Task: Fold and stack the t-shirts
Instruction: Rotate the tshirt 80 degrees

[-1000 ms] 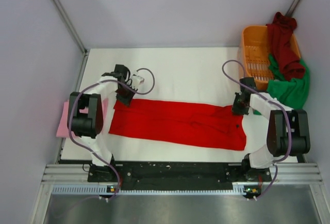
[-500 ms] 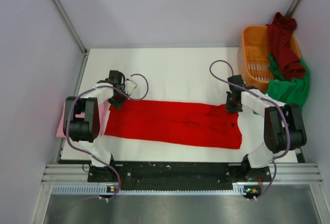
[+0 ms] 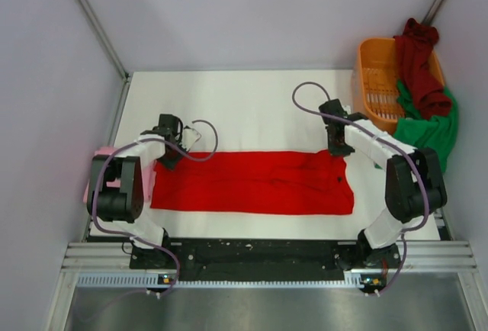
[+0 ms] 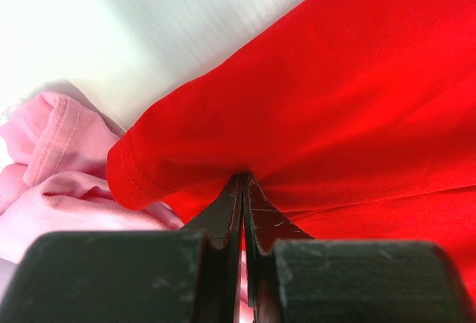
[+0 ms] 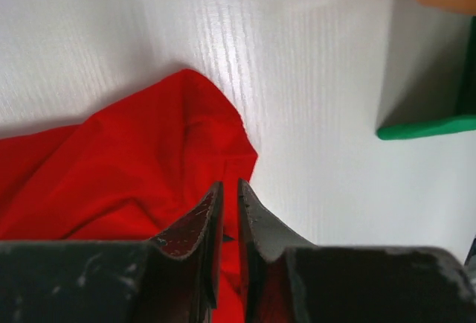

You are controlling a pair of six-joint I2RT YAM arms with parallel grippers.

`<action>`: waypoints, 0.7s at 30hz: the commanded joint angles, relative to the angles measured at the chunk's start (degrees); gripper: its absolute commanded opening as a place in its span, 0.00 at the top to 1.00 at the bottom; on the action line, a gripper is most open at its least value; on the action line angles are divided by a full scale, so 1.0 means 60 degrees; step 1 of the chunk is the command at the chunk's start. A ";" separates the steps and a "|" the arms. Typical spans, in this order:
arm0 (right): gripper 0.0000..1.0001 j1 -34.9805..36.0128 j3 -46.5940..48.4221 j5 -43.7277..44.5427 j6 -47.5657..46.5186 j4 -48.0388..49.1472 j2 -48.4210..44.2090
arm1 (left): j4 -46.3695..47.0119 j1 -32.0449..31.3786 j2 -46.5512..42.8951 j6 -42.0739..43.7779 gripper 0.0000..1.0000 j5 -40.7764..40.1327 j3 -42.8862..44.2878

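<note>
The red shirt (image 3: 252, 182) lies as a long folded band across the table (image 3: 252, 110), its left end pinched tight by the left gripper (image 4: 243, 181) beside the pink shirt (image 4: 52, 167), while the right gripper (image 5: 229, 189) hangs slightly parted over its right corner, seemingly to lay the fold flat.

Reads as a robotics lab test cell, not a home. Boxed in by plain pale wall panels (image 3: 252, 11) joined with bare metal corner struts (image 3: 91, 18). Built around a white tabletop (image 3: 259, 110) with a slotted aluminium rail (image 3: 267, 258) along the near edge, carrying the left arm (image 3: 122, 186) and right arm (image 3: 408, 186) with loose purple cables (image 3: 305, 91). Furnished only with test props: a red t-shirt, a pink shirt and an orange slotted basket (image 3: 374, 79) with dark red and green garments.
</note>
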 commanded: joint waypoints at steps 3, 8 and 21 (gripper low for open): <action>0.85 0.0171 0.0132 -0.1825 -0.0608 0.0586 -0.1029 | -0.1551 0.0196 0.0469 -0.0218 0.96 0.0110 -0.0798; 0.91 0.0260 0.0452 -0.2783 -0.0565 0.1233 0.0433 | -0.1625 0.0226 0.0294 -0.0248 0.96 0.0082 -0.0973; 1.00 -0.0019 0.5910 -0.1127 -0.1209 -0.0553 0.5588 | -0.2866 -0.0227 -0.0364 0.1010 0.89 0.1510 -0.1414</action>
